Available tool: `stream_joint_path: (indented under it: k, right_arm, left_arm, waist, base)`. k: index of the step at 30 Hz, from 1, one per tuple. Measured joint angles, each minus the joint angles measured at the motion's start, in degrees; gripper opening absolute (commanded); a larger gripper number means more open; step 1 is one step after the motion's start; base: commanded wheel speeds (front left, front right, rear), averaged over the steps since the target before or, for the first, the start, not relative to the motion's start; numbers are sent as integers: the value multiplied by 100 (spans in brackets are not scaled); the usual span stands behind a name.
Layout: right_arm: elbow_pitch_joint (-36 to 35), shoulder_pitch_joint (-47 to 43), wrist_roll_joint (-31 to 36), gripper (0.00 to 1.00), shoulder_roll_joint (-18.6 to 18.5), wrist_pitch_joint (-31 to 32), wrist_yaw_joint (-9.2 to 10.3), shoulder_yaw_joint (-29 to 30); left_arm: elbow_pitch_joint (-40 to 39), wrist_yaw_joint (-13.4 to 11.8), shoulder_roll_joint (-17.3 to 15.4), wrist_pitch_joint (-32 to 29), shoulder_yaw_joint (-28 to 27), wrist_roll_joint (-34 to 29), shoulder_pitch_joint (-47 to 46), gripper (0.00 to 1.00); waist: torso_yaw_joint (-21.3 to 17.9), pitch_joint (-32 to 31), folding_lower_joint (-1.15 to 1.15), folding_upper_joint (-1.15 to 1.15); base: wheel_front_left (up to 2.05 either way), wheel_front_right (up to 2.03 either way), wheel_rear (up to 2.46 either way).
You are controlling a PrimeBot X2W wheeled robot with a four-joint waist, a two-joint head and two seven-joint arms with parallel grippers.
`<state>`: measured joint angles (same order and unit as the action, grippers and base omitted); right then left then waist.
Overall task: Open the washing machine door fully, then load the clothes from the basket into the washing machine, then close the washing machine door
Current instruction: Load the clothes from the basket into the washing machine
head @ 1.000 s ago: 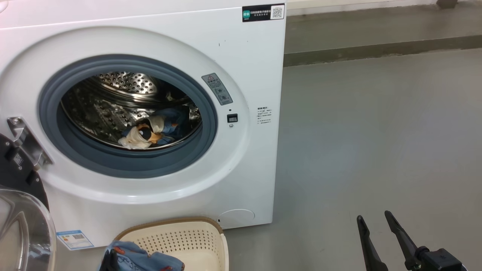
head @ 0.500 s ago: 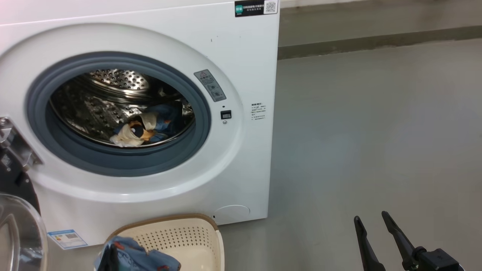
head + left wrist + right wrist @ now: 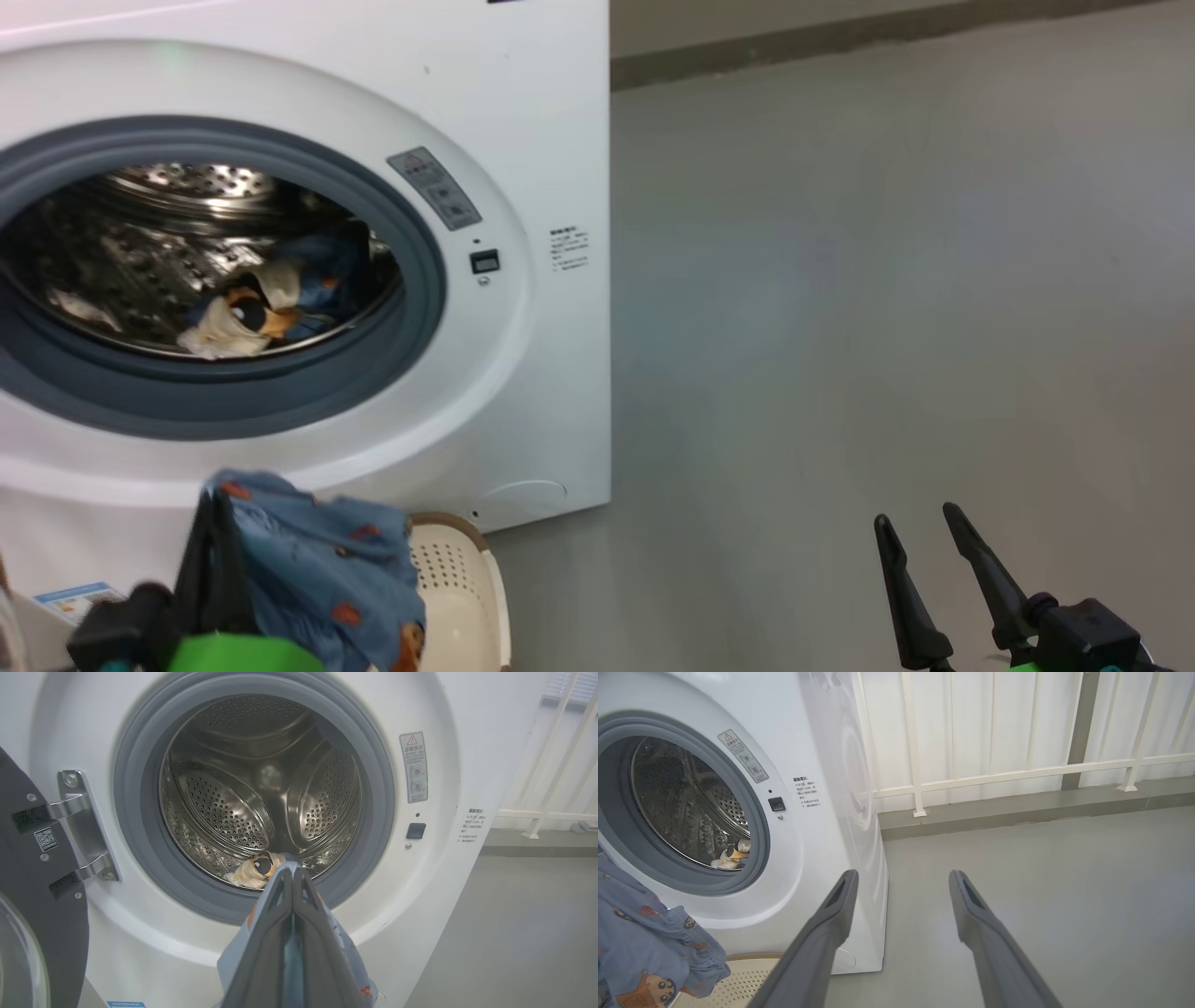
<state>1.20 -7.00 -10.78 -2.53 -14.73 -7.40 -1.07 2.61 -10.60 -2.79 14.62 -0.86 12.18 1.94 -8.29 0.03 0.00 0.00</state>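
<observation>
1. Since a second ago the head camera has swung, sliding the whole scene leftward. Apart from that, the left pincer (image 3: 217, 501) has carried its load from above the small cream-white perforated plastic basket (image 3: 467, 597) forward toward the machine's front. The right pincer (image 3: 917, 519) is placed as before.
2. Step in hand, as I judge it: loading. The round door with its glossy black rim (image 3: 28, 882) stands swung open to the left of the left pincer on its metal hinge (image 3: 79, 826). One white-and-orange bundle of cloth (image 3: 247, 875) already lies in the perforated steel drum (image 3: 224, 812).
3. The left pincer has its fingers pressed together on a light blue cartoon-printed garment (image 3: 327, 560), which hangs below and to either side of the tips.
4. The right pincer has its fingers spread apart and holds nothing. Bare grey floor (image 3: 887, 280) lies ahead of it, and the big white front-loading washing machine (image 3: 523, 121) is to its left.
5. From the left pincer, the grey rubber-ringed opening (image 3: 140, 835) is straight ahead and slightly above, and the basket sits below.
6. The next move probably calls for a lift and a forward reach, so the dangling cloth clears the lower rubber lip, with the release well inside the drum. A trailing hem could catch on that lip.
7. The garment is soft, creased and limp, with small orange-brown figures scattered over it. How much of it still rests in the basket I cannot tell.
</observation>
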Motion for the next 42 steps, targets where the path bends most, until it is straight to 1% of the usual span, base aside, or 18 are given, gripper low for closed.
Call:
stream_joint_path:
  k: [4, 10, 16, 20, 22, 29, 35, 42]
  right_arm:
    - [-41, 118, -53, 100, 1, 0, 0, -5]
    - [-124, 465, -194, 100, 1, 0, 0, -11]
    - [-226, 837, -285, 100, 0, 0, 0, -51]
    - [-280, 1115, -298, 100, 0, 0, 0, -233]
    - [-319, 1274, -297, 100, -3, 0, 0, -319]
    - [-442, 1625, -227, 100, -10, 0, 0, -537]
    - [-497, 1671, -163, 100, -10, 0, 0, -651]
    - [-519, 1674, -19, 100, -8, 0, 0, -846]
  left_arm:
    - [310, 64, -59, 0, -142, -97, -531, 0]
    - [756, 87, -278, 0, -399, -183, -1534, 0]
    - [1333, 138, -644, 1, -745, -181, -2699, 0]
    - [1841, 192, -893, 2, -914, -169, -3498, 0]
    - [2135, 279, -1034, 2, -981, -137, -3867, 0]
    - [2985, 364, -1412, 2, -1222, -77, -5005, 0]
    - [3445, 454, -1494, 2, -1224, -186, -5610, 0]
    - [3861, 512, -1678, 2, -1257, -248, -6284, 0]
  waist:
    - [-156, 212, 0, 0]
    - [-363, 664, 1, 0]
    - [-528, 1245, 1, 0]
    - [-606, 1685, 2, 0]
    - [-643, 1917, 1, 0]
    - [-748, 2687, 2, 0]
    - [-795, 3221, 2, 0]
    - [-835, 3608, 1, 0]
  base:
    - [0, 0, 0]
    - [0, 0, 0]
    - [0, 0, 0]
    - [0, 0, 0]
    - [0, 0, 0]
    - [0, 0, 0]
    - [0, 0, 0]
    - [0, 0, 0]
